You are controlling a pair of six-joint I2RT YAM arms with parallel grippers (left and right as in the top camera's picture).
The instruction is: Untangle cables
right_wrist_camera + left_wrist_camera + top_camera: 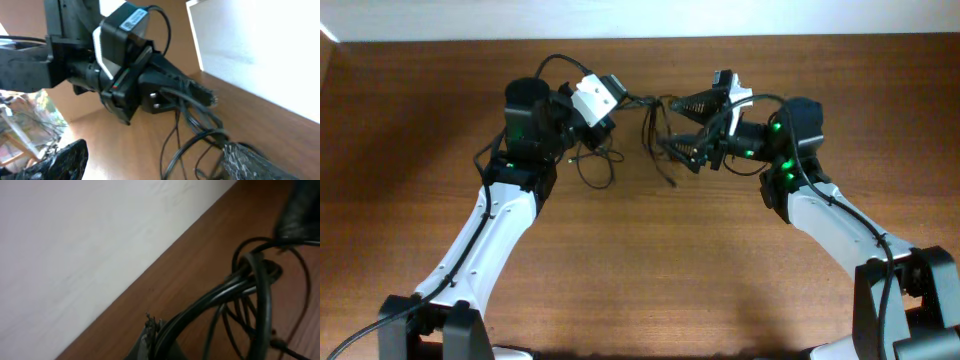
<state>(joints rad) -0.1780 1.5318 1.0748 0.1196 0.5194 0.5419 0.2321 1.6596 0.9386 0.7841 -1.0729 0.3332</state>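
Observation:
The cables (652,118) are a tangle of thin black cords stretched between my two grippers near the table's far edge, with loops (595,172) hanging above the wood. My left gripper (623,100) is shut on a bundle of them; in the left wrist view the cables (250,280) run out of its closed fingers (150,336). My right gripper (672,125) stands open, facing the left one. In the right wrist view its fingers (65,160) are wide apart, cable loops (200,137) pass between them, and the left gripper (207,97) pinches the cords.
The brown wooden table (650,270) ends at a white wall (640,18) just behind the grippers. Both arms reach in from the near corners, left (490,240) and right (840,225).

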